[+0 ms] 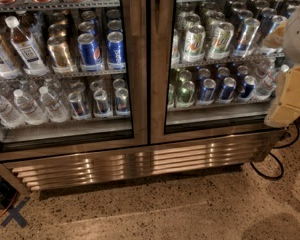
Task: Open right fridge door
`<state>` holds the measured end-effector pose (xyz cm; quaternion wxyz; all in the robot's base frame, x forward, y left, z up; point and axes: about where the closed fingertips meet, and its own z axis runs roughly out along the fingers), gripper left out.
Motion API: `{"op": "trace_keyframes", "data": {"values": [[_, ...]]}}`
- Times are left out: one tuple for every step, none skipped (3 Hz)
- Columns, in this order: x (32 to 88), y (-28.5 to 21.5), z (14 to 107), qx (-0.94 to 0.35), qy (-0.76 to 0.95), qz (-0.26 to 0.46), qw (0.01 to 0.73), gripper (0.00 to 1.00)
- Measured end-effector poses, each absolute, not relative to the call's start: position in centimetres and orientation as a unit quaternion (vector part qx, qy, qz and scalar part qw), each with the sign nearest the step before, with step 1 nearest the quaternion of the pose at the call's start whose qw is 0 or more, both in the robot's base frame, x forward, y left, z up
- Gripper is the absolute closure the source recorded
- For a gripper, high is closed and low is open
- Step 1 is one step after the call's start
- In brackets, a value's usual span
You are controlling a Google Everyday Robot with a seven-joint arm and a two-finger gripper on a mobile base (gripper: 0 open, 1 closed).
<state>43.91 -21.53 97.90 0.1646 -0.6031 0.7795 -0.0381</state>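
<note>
Nearest us, a black cross (15, 213) marks the floor (155, 209) at the left and a black cable (282, 168) loops at the right, in front of the grille (140, 164). The pale gripper (289, 98), cut off at the right edge, hides the outer side of the right fridge door (210, 59); we cannot tell whether it is parted or closed, or grips anything. That door sits shut beside the left door (65, 59), its top cut off, cans (227, 86) behind its glass.

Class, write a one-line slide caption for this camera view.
Closed right fridge door, cans behind its glass; gripper at the picture's right edge, in front of it.
</note>
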Motion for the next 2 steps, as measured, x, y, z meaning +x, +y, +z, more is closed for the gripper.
{"op": "trace_keyframes", "data": {"values": [[43.91, -21.53, 97.9, -0.603, 0.78, -0.038, 0.165, 0.0], [44.81, -21.38, 98.51, -0.603, 0.776, -0.032, 0.183, 0.0]]}}
